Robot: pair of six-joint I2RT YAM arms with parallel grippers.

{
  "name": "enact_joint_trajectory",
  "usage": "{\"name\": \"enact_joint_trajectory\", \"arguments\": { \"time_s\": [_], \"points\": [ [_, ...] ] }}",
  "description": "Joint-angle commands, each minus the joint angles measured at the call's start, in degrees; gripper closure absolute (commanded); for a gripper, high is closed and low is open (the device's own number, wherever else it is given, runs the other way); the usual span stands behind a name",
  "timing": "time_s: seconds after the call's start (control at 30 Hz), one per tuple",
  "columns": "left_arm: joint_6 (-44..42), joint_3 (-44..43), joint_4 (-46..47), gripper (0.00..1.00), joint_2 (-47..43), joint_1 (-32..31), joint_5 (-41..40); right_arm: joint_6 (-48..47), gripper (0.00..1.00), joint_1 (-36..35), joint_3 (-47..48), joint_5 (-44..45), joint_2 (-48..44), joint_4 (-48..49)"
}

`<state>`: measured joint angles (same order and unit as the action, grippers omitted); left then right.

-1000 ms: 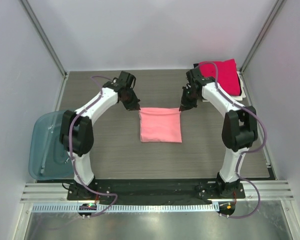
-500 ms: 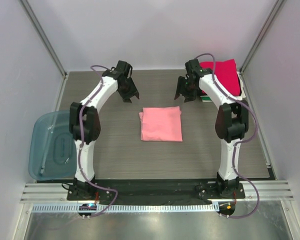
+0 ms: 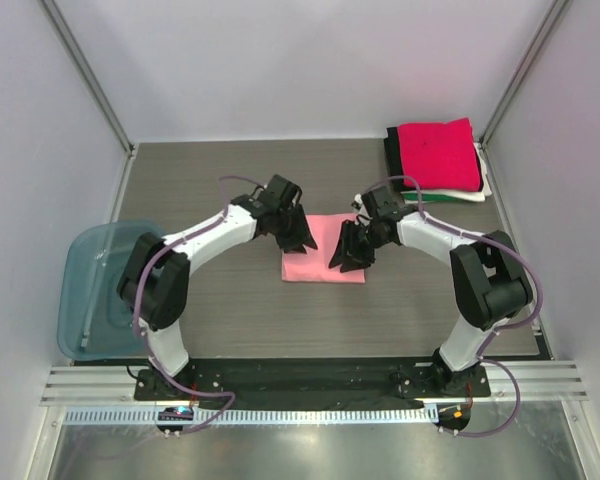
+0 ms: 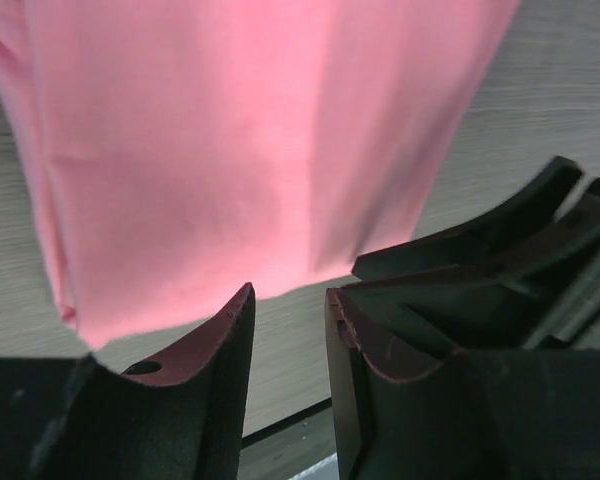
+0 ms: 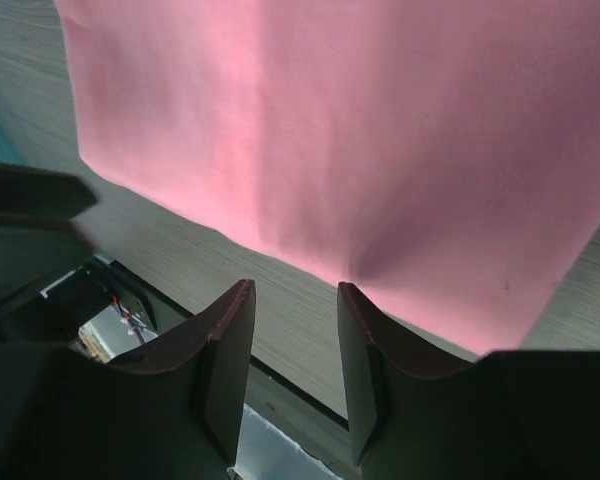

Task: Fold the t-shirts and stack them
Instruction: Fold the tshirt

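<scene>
Blue bin (image 3: pixel 85 300) at 9 o'clock, contents unclear. Left fingers (image 4: pixel 215 350) and right fingers (image 5: pixel 220 340) tilt inward over the pink shirt (image 3: pixel 318 255), each pair narrowly spread.

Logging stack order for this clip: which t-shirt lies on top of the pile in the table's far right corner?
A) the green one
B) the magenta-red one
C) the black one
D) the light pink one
B: in the top view the magenta-red t-shirt covers the top of the pile, and only an edge of the black t-shirt shows beneath it on its left.
</scene>
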<state>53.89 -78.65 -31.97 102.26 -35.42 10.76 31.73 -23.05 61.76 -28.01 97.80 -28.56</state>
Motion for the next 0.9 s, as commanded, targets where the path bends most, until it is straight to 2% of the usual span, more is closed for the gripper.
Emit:
{"name": "enact_joint_trajectory", "arguments": {
  "time_s": [0.0, 0.13, 0.47, 0.6, 0.87],
  "points": [
    [4.8, 4.2, 10.9, 0.65, 3.0, -0.4, 3.6, 0.5, 0.56, 0.7, -2.1, -4.2, 0.6, 10.0],
    [5.4, 9.5, 12.8, 0.68, 4.0, -0.4, 2.6, -0.4, 0.59, 2.6, -8.3, -3.1, 2.9, 12.2],
    [-0.1, 24.6, 11.8, 0.72, -0.6, -0.4, -6.0, 1.8, 0.59, 2.7, -23.6, -1.6, -0.1, 21.5],
    [-3.8, 26.0, 7.2, 0.72, -4.9, -0.4, -13.5, 2.9, 0.60, 2.7, -28.0, -0.6, -3.5, 21.8],
    [-11.9, 23.1, -3.9, 0.68, -10.3, -0.4, -20.2, 9.1, 0.59, -1.5, -33.8, 2.6, -16.0, 19.9]
  ]
}}
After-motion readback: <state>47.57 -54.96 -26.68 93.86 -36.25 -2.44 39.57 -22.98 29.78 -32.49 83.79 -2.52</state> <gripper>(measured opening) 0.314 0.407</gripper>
